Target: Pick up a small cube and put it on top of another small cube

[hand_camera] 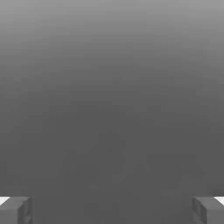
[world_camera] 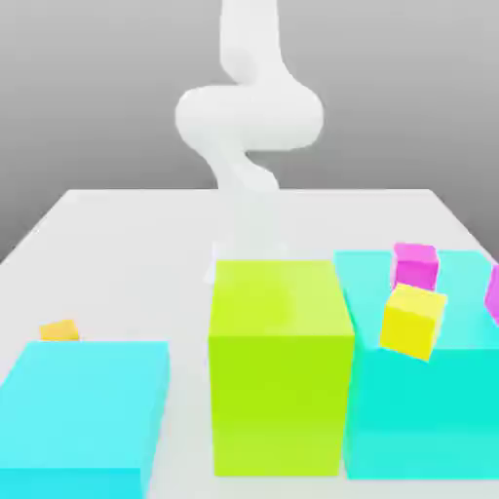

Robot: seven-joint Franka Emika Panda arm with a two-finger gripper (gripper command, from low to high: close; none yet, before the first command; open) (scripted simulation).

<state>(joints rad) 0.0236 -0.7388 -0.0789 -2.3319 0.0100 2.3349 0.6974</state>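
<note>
Lying off to the exterior view's left of the arm: the small orange cube, seen just past the far edge of the flat cyan block; its lower part is hidden.
Fingers: held wide apart, with nothing gripped between them; in the exterior view their place cannot be made out.
Flat cyan block: set to the exterior view's left of the arm, nearer the viewer than the orange cube, and cut by the picture's edge.
Lime block: stood upright in front of the arm's lower end, by which part of the arm's base is covered.
Taller cyan block: placed beside the lime block, to the exterior view's right of the arm.
Yellow cube: seen tilted over the taller cyan block's near top edge, on that same side of the arm; whether it is touched by the block cannot be told.
Magenta cubes: one seen behind the yellow cube, the other cut by the picture's edge, farther sideways from the arm.
Arm: white, rising from the pale worktop and out of the top of the picture.
</note>
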